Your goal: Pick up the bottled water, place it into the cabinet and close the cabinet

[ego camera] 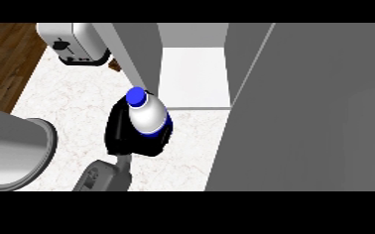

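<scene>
The bottled water (pixel 149 116) has a white body, a blue cap and a blue band. It stands upright in my left hand (pixel 123 135), whose black fingers curl round its lower part. Bottle and hand are over the counter, just in front of the open cabinet's pale shelf (pixel 193 77). The cap is close to the edge of the cabinet's left door (pixel 136 54). The wide grey right door (pixel 300 119) stands open, filling the view's right side. My right hand shows nowhere.
A silver toaster (pixel 73 43) sits at the back left of the marble counter (pixel 70 99), with a small brown thing (pixel 115 66) beside it. A large rounded grey shape (pixel 22 151) fills the lower left corner. Wooden floor (pixel 15 59) shows at the far left.
</scene>
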Robot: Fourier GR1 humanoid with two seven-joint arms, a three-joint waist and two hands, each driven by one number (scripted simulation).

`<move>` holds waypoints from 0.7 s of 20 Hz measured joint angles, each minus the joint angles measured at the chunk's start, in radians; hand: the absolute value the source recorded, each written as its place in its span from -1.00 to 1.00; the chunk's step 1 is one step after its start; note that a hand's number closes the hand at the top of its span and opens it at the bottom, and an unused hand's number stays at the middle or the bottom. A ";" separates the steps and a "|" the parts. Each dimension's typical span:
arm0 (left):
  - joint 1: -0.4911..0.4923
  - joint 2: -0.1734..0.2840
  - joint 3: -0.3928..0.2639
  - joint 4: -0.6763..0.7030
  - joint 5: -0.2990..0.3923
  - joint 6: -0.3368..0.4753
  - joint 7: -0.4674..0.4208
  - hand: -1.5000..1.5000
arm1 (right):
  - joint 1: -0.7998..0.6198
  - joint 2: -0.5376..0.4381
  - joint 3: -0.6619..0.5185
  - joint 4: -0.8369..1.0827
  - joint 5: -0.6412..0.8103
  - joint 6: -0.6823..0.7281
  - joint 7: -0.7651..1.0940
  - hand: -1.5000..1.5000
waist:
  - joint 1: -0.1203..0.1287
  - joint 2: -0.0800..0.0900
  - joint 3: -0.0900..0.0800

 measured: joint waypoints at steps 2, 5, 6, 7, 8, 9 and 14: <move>-0.050 -0.019 -0.005 0.000 -0.024 0.042 0.037 1.00 | -0.003 -0.009 -0.021 0.003 -0.003 0.005 -0.013 -1.00 | -0.001 0.001 0.000; -0.105 -0.035 -0.031 0.009 -0.045 0.103 0.054 1.00 | -0.008 -0.006 -0.027 0.003 -0.005 0.012 -0.006 -1.00 | -0.001 0.001 0.000; -0.119 -0.035 -0.022 0.010 -0.049 0.107 0.070 1.00 | 0.013 -0.007 -0.007 0.003 -0.003 0.005 -0.023 -1.00 | -0.002 0.001 0.000; -0.154 -0.038 -0.007 0.027 -0.051 0.118 0.080 1.00 | 0.012 -0.010 -0.011 0.003 -0.004 0.006 -0.022 -1.00 | -0.003 0.001 0.000; -0.155 -0.041 -0.009 0.033 -0.053 0.120 0.069 1.00 | 0.022 -0.020 -0.021 0.001 -0.006 0.012 -0.035 -1.00 | -0.003 0.001 0.000; -0.179 -0.043 -0.019 0.051 -0.048 0.142 0.057 1.00 | 0.012 -0.016 -0.025 0.000 -0.007 0.013 -0.026 -1.00 | -0.004 0.002 0.000; -0.307 -0.048 0.018 0.148 -0.067 0.187 0.083 1.00 | 0.020 -0.014 -0.025 0.003 -0.012 0.016 -0.041 -1.00 | -0.007 0.002 0.000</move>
